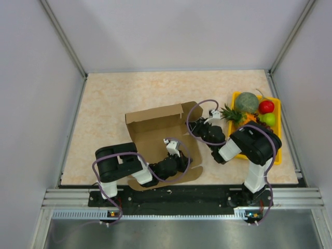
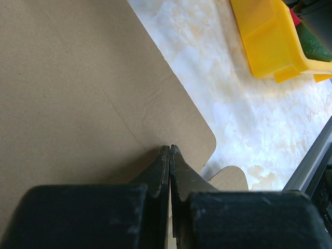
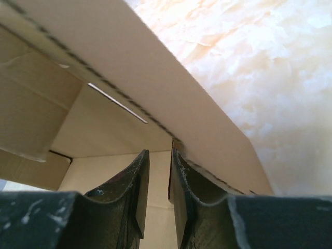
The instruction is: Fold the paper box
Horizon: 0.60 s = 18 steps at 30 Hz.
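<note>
The paper box (image 1: 155, 129) is brown cardboard, partly folded, with its back wall raised and flaps spread toward the table's near edge. My left gripper (image 1: 173, 148) is over the box's front right part. In the left wrist view it (image 2: 170, 148) is shut, its tips touching a flat rounded flap of the paper box (image 2: 78, 78), with nothing seen between them. My right gripper (image 1: 196, 126) is at the box's right end. In the right wrist view it (image 3: 160, 153) stands narrowly open inside the paper box (image 3: 155, 67), one finger against the end of a slotted wall and only the box's inner panel showing in the gap.
A yellow tray (image 1: 278, 129) stands at the right with a pineapple (image 1: 231, 113), a melon (image 1: 248, 101), a red apple (image 1: 266, 106) and a green apple (image 1: 268, 119). The tray (image 2: 259, 36) also shows in the left wrist view. White walls enclose the table.
</note>
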Tool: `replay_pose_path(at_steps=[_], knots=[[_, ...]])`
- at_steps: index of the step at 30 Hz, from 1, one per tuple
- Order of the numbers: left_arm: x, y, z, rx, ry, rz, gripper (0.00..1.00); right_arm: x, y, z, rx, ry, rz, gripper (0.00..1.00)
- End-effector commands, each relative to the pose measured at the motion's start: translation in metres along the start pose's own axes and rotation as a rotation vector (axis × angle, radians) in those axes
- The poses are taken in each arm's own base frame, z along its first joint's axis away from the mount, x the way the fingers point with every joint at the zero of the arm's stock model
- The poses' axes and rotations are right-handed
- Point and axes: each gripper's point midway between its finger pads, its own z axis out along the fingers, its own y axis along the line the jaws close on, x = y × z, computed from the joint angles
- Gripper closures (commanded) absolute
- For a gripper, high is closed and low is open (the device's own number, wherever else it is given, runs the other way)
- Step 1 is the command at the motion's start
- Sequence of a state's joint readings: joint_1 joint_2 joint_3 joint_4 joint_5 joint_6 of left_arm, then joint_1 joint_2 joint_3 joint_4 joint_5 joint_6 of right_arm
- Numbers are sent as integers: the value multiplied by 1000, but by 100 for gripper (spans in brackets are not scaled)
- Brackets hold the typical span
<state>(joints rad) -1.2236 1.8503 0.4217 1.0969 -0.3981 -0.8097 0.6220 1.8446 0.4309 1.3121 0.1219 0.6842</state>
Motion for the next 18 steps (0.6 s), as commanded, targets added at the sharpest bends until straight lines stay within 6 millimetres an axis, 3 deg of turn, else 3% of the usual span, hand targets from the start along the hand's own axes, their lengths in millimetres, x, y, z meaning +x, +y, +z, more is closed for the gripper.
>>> replay_pose_path(at_steps=[1, 7, 10, 13, 14, 18], knots=[[5, 6, -4, -12, 15, 10, 100, -22, 42, 3, -136, -66, -45, 76], [4, 6, -4, -9, 13, 6, 100, -3, 48, 8, -167, 0, -74, 76], [4, 7, -5, -13, 14, 10, 100, -10, 39, 0, -125, -29, -116, 71], [5, 6, -5, -9, 14, 7, 100, -13, 18, -9, 0, -13, -126, 65], [4, 5, -5, -6, 14, 8, 100, -26, 16, -13, 42, -49, -114, 64], [5, 4, -4, -3, 17, 11, 100, -26, -14, -28, 158, -47, -97, 62]])
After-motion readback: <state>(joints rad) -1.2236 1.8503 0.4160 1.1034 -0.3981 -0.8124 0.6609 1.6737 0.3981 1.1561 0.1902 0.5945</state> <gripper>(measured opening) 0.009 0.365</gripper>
